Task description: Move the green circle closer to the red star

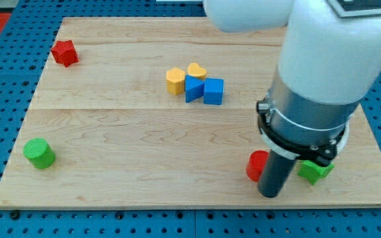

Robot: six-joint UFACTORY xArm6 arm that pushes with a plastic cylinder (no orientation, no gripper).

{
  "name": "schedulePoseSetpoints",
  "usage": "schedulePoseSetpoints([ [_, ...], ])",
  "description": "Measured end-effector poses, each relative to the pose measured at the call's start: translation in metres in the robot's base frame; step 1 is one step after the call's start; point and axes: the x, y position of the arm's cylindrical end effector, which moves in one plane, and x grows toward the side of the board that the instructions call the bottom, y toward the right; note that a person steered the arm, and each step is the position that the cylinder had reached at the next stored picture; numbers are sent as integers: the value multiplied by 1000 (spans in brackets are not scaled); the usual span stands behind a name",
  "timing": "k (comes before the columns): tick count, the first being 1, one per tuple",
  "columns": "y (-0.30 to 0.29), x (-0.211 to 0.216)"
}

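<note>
The green circle point(40, 153) is a short green cylinder near the board's lower left corner. The red star point(65, 53) lies near the upper left corner, well above the green circle. My tip point(270, 195) is at the lower right of the board, far from both. It stands just to the right of a red block point(256, 164), whose shape I cannot make out, and to the left of a green block point(315, 171), both partly hidden by the rod.
A cluster sits at the upper middle: a yellow hexagon point(174, 80), a yellow heart point(196, 70), a blue triangle-like block point(192, 88) and a blue cube point(213, 91). The wooden board point(111, 125) lies on a blue pegboard.
</note>
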Motion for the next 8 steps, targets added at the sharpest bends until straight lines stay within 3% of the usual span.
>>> schedulePoseSetpoints([
  [1,4,13],
  [2,-41,22],
  [4,-274,19],
  [5,-356,-4],
  [6,-394,-38],
  [8,-245,-54],
])
